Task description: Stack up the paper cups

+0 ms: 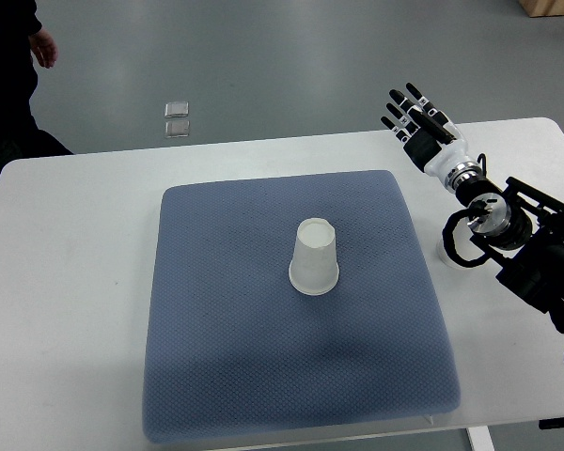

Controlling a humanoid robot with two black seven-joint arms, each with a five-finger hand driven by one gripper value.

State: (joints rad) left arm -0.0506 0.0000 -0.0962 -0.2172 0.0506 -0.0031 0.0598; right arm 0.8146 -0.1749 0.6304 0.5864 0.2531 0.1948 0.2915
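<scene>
Right robot hand hangs over the bench's far right corner, fingers spread and straight, holding nothing; no left arm shows. An upside-down paper cup stands upright at the middle of the blue pad, well apart from that hand, toward the bench's centre and near edge, with bare pad between. Something white and cup-like sits just off the pad's right edge, mostly hidden under the forearm; a person's hand shows beyond the far left corner.
</scene>
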